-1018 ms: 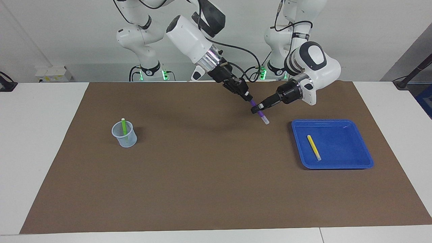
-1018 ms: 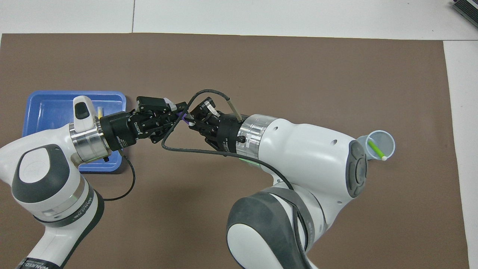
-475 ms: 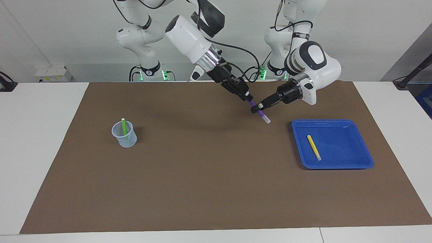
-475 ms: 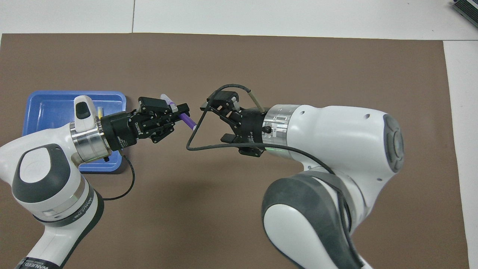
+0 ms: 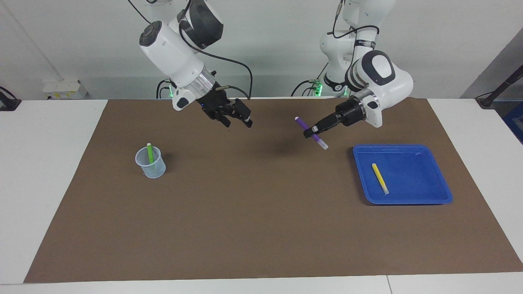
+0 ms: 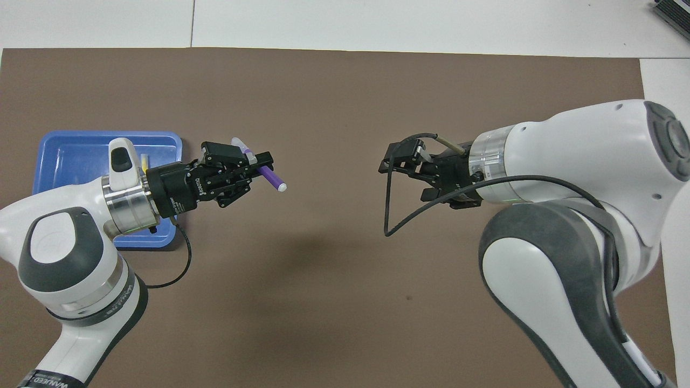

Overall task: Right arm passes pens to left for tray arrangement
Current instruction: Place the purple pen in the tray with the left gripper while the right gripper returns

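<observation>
My left gripper (image 5: 310, 132) is shut on the purple pen (image 5: 319, 141) and holds it tilted above the mat, beside the blue tray (image 5: 412, 179). In the overhead view the left gripper (image 6: 257, 170) grips the purple pen (image 6: 271, 179) near its middle. My right gripper (image 5: 238, 122) is open and empty, up over the mat between the cup and the table's middle; it also shows in the overhead view (image 6: 405, 180). The yellow pen (image 5: 379, 178) lies in the tray. The green pen (image 5: 150, 156) stands in the cup.
The pale-blue translucent cup (image 5: 152, 166) stands on the brown mat (image 5: 245, 212) toward the right arm's end. In the overhead view the right arm hides the cup, and the left arm covers part of the tray (image 6: 70, 156).
My right gripper has let go of the purple pen, opened and swung away toward the cup. My left gripper keeps the pen and has hardly moved.
</observation>
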`<action>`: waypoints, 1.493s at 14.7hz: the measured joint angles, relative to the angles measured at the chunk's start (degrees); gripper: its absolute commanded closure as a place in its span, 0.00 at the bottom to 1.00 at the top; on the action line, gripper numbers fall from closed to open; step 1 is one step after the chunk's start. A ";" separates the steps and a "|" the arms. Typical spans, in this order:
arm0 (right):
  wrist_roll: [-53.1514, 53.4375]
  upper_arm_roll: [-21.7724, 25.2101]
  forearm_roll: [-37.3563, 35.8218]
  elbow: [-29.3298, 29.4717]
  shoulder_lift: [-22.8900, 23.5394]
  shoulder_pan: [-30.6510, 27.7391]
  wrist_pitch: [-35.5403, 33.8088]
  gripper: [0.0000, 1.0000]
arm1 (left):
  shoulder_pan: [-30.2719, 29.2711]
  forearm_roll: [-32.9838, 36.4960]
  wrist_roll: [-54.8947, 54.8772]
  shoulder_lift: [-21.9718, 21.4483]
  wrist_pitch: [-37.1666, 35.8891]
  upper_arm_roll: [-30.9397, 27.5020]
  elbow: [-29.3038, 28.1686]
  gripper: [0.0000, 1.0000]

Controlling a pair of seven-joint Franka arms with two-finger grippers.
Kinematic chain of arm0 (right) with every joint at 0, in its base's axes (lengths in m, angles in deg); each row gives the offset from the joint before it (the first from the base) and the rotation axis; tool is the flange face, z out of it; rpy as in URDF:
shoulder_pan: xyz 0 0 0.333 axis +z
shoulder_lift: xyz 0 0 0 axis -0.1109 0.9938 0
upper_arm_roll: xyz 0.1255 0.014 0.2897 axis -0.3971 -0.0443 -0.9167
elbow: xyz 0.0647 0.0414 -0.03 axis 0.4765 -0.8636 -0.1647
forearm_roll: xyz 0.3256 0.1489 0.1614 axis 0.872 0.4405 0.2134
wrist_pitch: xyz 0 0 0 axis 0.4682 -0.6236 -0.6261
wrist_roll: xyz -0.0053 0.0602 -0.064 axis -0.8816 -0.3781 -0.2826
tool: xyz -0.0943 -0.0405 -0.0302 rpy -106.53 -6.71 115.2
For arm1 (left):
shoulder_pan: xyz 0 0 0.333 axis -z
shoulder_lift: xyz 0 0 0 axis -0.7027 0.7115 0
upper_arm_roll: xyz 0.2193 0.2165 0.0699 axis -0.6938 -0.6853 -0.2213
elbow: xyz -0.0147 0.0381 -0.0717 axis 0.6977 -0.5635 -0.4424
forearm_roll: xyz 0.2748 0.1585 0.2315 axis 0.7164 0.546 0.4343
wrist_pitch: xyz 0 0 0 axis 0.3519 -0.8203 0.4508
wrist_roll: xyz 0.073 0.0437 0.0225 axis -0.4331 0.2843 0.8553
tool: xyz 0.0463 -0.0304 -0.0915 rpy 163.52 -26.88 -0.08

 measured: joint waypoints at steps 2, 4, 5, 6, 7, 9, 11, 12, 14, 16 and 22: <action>-4.62 -0.02 -7.09 -0.04 -0.13 -0.86 -2.57 0.00 | -0.12 3.34 0.03 0.11 0.02 -0.34 -0.02 1.00; -11.00 -0.04 -12.83 -0.10 -0.32 -1.94 -4.58 0.00 | -0.85 7.75 0.05 0.26 -0.10 -0.43 -0.03 1.00; -15.33 -0.04 -15.27 -0.28 -0.38 -3.09 -5.23 0.00 | -1.29 10.03 0.05 0.29 -0.39 -0.45 -0.02 1.00; -20.13 -0.02 -17.14 -0.64 -0.38 -4.68 -5.46 0.00 | -1.57 12.49 0.05 0.30 -0.82 -0.52 0.01 1.00; -25.54 0.00 -18.47 -1.21 -0.37 -6.70 -5.47 0.00 | -1.91 15.50 0.05 0.32 -1.50 -0.57 0.14 1.00; -34.14 0.11 -20.75 -2.56 -0.37 -10.34 -5.47 0.00 | -3.28 21.29 0.09 0.47 -3.87 -0.64 0.62 1.00; -37.77 0.15 -24.66 -4.35 -0.55 -11.82 -5.51 0.00 | -5.16 27.30 0.09 0.66 -6.44 -0.71 1.52 1.00; -38.10 0.14 -26.64 -5.68 -0.85 -11.86 -5.52 0.00 | -6.05 30.57 0.10 0.75 -7.66 -0.76 2.04 1.00; -39.43 0.08 -28.51 -9.12 -2.09 -12.48 -5.52 0.07 | -7.56 36.46 0.11 1.15 -9.68 -0.84 3.06 1.00; -42.73 0.08 -28.78 -11.48 -3.18 -14.96 -5.52 0.17 | -8.68 42.25 0.11 1.66 -11.29 -0.88 4.24 1.00; -47.53 0.20 -31.61 -15.45 -3.37 -19.90 -2.49 0.32 | -14.08 59.26 0.11 3.10 -19.30 -1.06 10.86 1.00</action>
